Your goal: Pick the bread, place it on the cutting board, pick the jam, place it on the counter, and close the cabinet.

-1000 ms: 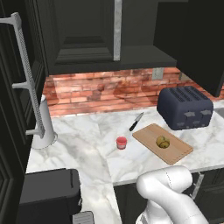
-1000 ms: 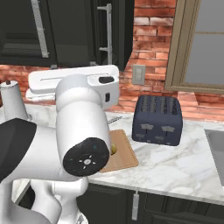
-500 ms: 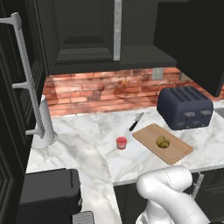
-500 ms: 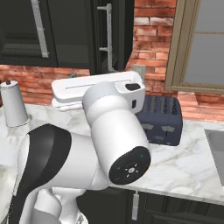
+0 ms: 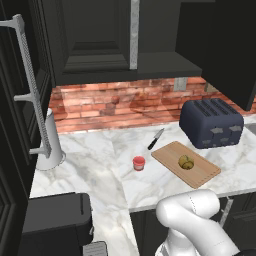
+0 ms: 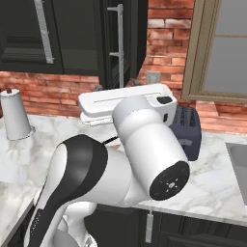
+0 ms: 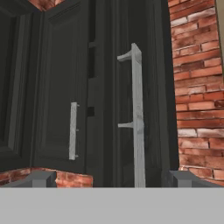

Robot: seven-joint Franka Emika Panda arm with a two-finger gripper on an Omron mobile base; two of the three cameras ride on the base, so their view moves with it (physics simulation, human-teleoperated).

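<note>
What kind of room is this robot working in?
Most likely a home kitchen. A marble counter runs below black wall cabinets with a brick wall between them, and a dark toaster sits by a cutting board holding a bun.

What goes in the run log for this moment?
bread on cutting board | jam on counter | cabinet open | gripper empty, facing it
</note>
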